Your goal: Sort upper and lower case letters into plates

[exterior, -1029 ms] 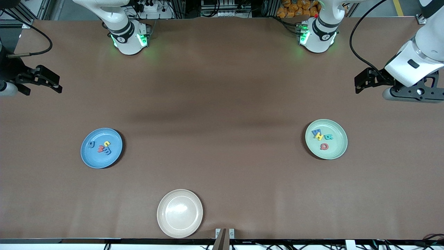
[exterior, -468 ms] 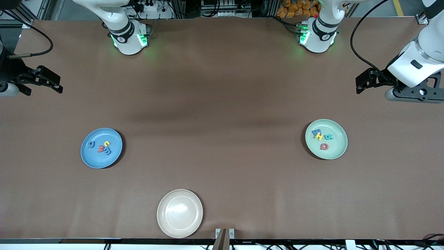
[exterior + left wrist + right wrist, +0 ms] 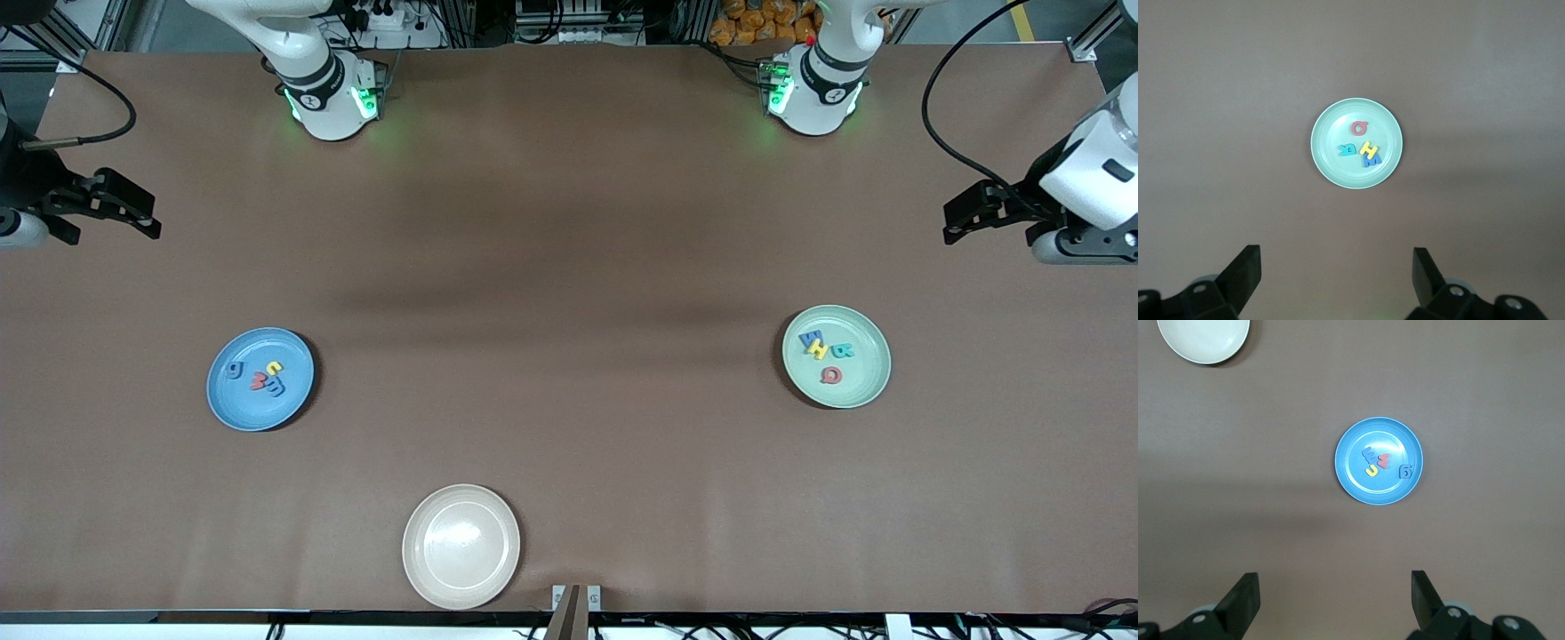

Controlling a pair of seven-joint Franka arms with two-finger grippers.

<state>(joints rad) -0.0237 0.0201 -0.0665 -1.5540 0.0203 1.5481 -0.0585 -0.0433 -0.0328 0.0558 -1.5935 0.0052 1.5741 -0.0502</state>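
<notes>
On the brown table (image 3: 569, 267), four letters (image 3: 260, 377) lay in the blue plate (image 3: 227, 404) and four letters (image 3: 825, 356) in the pale green plate (image 3: 867, 378); the cream plate (image 3: 460, 544) held none. The left gripper (image 3: 965, 218) and right gripper (image 3: 133, 213), fingers spread and empty, hung over opposite table ends. Sorting appeared complete, so the sound step was parking both arms clear of the plates.

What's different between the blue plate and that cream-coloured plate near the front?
The blue plate holds four small toy letters; the cream plate holds nothing. The blue plate lies toward the right arm's end of the table; the cream plate lies nearer the front camera, close to the table's edge. They differ in colour, blue against cream-beige. Both are round, shallow, flat on the table and look the same size.
</notes>
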